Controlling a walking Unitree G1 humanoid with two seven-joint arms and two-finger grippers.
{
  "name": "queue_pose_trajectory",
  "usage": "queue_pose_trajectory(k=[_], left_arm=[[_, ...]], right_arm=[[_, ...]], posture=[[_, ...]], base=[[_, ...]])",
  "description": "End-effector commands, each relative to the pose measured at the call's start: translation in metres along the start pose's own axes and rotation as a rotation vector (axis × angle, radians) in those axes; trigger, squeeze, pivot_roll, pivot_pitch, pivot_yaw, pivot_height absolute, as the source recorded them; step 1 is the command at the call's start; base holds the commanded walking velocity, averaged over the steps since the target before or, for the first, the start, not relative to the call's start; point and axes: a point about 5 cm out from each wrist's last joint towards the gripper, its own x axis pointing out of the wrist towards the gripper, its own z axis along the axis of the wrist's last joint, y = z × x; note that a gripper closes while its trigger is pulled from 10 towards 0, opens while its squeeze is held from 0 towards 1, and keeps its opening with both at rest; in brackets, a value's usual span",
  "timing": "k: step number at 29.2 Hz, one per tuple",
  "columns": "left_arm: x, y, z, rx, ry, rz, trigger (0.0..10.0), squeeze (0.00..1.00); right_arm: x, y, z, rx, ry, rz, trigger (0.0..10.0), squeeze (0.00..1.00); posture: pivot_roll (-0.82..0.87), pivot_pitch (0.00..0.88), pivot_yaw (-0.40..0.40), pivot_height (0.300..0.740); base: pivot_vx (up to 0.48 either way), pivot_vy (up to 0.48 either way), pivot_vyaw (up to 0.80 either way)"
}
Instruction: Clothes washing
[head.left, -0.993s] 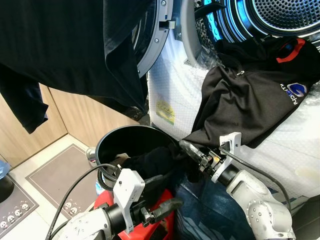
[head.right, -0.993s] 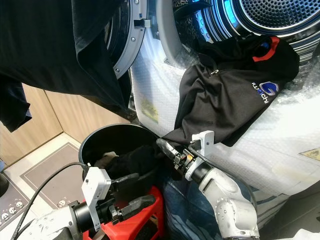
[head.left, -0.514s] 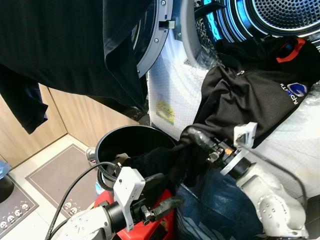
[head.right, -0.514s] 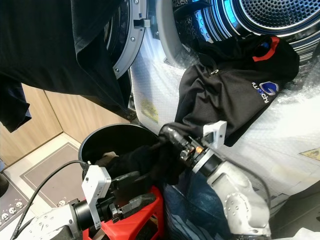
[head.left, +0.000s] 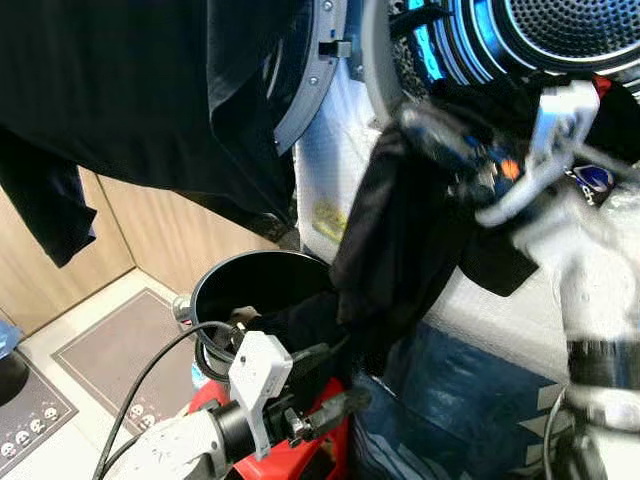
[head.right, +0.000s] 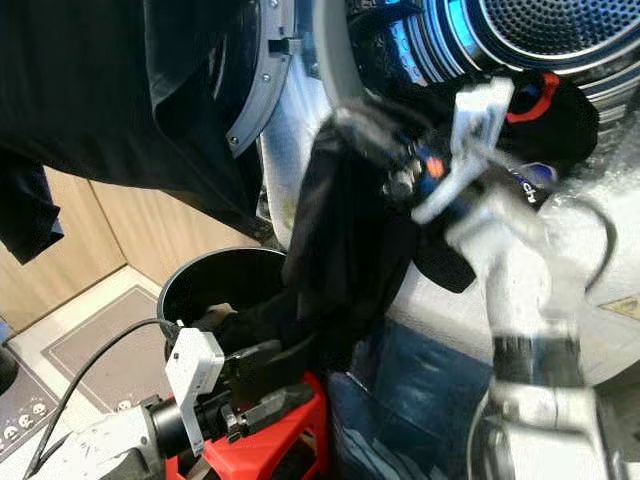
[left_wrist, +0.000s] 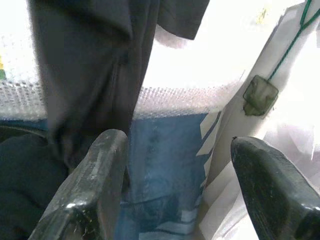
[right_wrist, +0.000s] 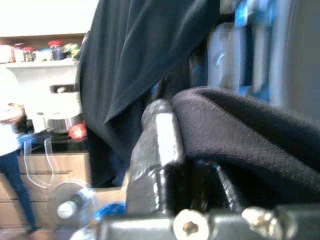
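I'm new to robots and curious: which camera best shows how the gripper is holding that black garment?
The right wrist view: the right gripper is pinched on the black garment up close. The eye views show it blurred, lifted from the bucket toward the drum.

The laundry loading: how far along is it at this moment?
Done: a black jacket already lies at the drum opening. In hand: the right hand is shut on a black garment, raised near the drum. Left: its lower end hangs into the black bucket; left hand open.
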Motion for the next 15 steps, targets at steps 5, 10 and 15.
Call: queue_pose_trajectory(k=[5,10,15], left_arm=[[0.0,0.0,-0.003,0.001,0.005,0.018,10.0,0.0],[0.0,-0.001,-0.003,0.0,0.001,0.025,10.0,0.0],[0.001,-0.002,-0.003,-0.004,-0.004,0.028,10.0,0.0]], right_arm=[[0.025,-0.043,0.041,-0.156,0.036,-0.353,10.0,0.0],[0.02,-0.067,0.063,-0.163,0.016,-0.73,10.0,0.0],[0.007,-0.078,0.081,-0.192,-0.048,-0.976,10.0,0.0]], posture=[[0.03,0.071,-0.058,0.74],[0.03,0.071,-0.068,0.74],[0.03,0.071,-0.069,0.74]], base=[[0.0,0.0,0.0],[0.0,0.0,0.0],[0.0,0.0,0.0]])
